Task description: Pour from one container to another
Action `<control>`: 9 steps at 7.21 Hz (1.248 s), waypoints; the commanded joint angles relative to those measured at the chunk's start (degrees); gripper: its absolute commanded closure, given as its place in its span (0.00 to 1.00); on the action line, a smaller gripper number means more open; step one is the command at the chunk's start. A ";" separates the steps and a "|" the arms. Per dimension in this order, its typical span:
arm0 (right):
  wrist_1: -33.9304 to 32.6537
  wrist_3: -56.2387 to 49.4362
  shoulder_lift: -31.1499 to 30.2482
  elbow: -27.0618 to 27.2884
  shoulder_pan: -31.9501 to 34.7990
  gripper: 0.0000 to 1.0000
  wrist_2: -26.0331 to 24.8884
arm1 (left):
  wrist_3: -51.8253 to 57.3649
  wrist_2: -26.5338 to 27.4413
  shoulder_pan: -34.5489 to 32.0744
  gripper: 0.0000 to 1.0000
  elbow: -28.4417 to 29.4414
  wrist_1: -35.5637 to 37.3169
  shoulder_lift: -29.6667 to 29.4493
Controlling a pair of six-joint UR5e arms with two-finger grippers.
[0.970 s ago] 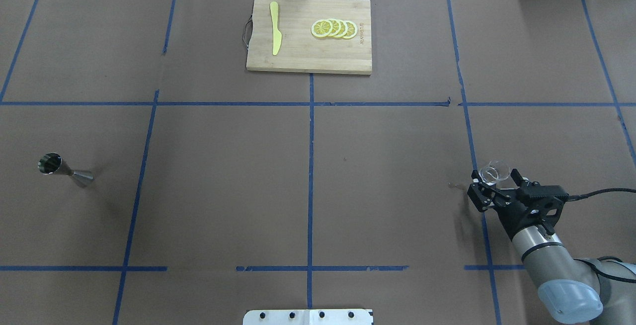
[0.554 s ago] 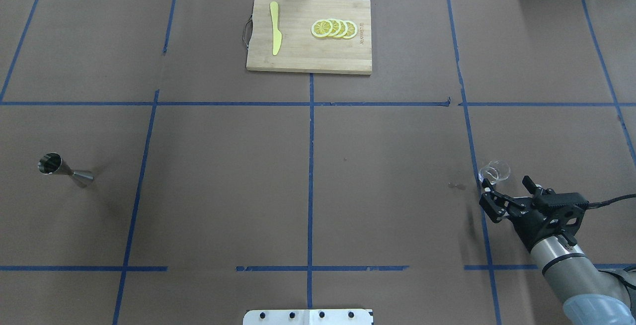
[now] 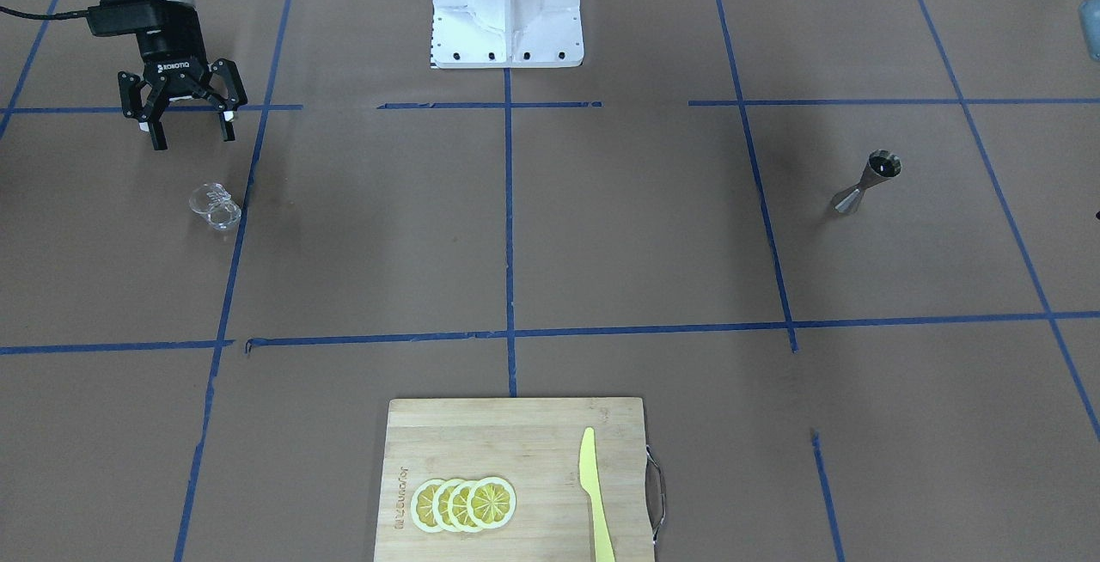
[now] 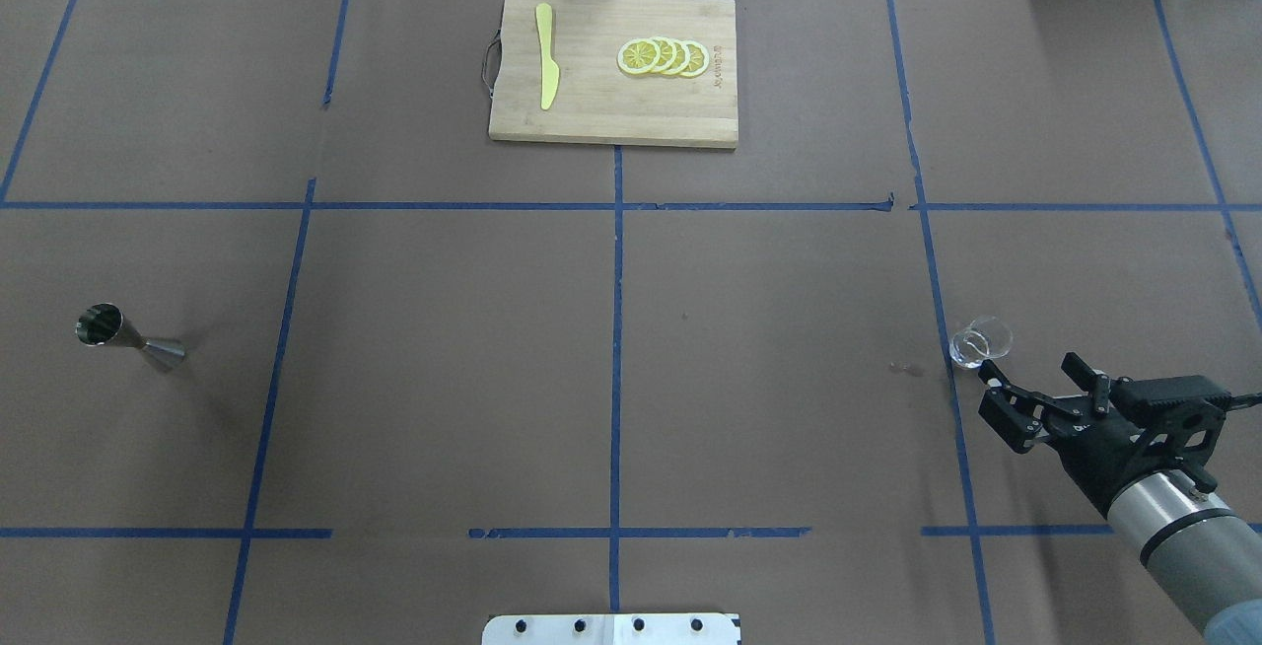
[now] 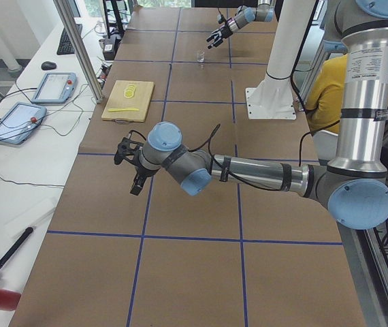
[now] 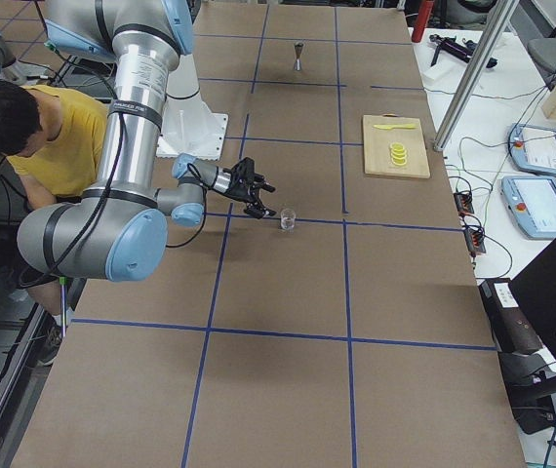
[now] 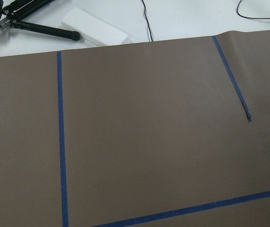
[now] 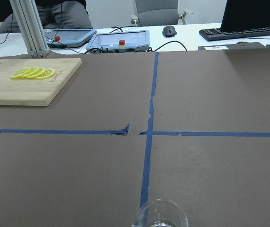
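2 vessels, front view: glass + jigger, both standing on brown-paper table w/ blue tape grid.
Right gripper, front view: right gripper black, 2 fingers spread wide, nothing between them. Glass sits just ahead of the tips, not touching.
Glass look: clear, smooth, short round cup. Upright, mouth up. Spout dir: can't tell.
Jigger look: silvery-grey metal, double cone w/ narrow waist. Long axis vertical, open end up. Well apart from right gripper, far across the table on the other arm's side.
Overhead: right gripper splayed + empty, pointing twd glass, which is near, just beyond the tips, beside a tape line. Jigger far off to the gripper's left, dark inside of upper cone showing.
Board, overhead: bamboo cutting board far fwd of the gripper, w/ flat yellow knife + fanned lemon slices on it.
Left-end view: left gripper near + well up over the paper; spread or closed, can't tell. Glass tiny at far end, by right gripper.
Right-end view: glass upright just off right fingertips; jigger upright at far end.
Left wrist cam: matte brown paper + tape lines.
Right wrist cam: glass rim at bottom edge, dead ahead of the gripper.
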 commanded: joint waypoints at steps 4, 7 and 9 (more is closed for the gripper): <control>-0.05 -14.53 0.43 2.06 18.47 0.00 19.65 | 0.00 -0.12 0.10 0.00 0.67 -0.09 -0.09; -1.62 -28.04 3.58 2.15 40.57 0.00 46.30 | 0.17 -0.12 0.27 0.00 0.94 0.26 -0.18; -11.60 -38.07 8.76 1.97 54.48 0.00 61.55 | 0.96 -0.21 0.45 0.00 0.85 1.31 -0.52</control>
